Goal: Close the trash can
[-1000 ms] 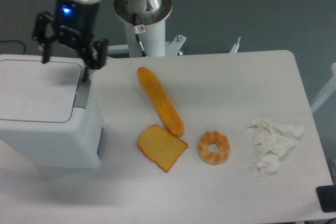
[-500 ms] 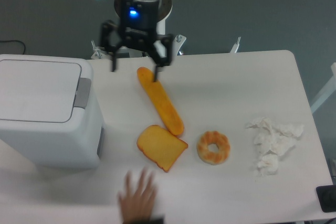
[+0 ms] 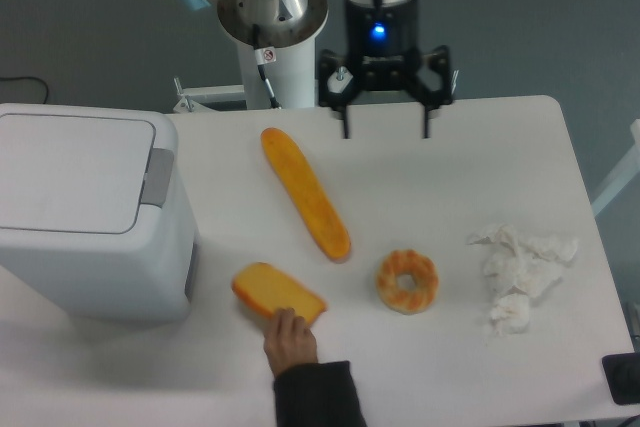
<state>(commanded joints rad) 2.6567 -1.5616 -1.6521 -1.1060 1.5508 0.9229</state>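
Note:
The trash can (image 3: pixel 85 212) is a large boxy white bin at the left edge of the table. Its flat white lid (image 3: pixel 70 172) lies down flat, with the grey latch tab (image 3: pixel 156 177) at its right side. My gripper (image 3: pixel 385 132) hangs open over the far middle of the table, well to the right of the bin, fingers pointing down and nothing between them. A blue light glows on its body.
A long orange baguette (image 3: pixel 305 192) lies right of the bin. A person's hand (image 3: pixel 290 339) touches a slice of toast (image 3: pixel 278 293) near the front. A doughnut (image 3: pixel 407 281) and crumpled white tissue (image 3: pixel 520 272) lie further right. The robot base (image 3: pixel 272 22) stands behind.
My gripper has swung right from above the bin's latch side to the table's far middle. A hand came in from the front and shifted the toast left and forward.

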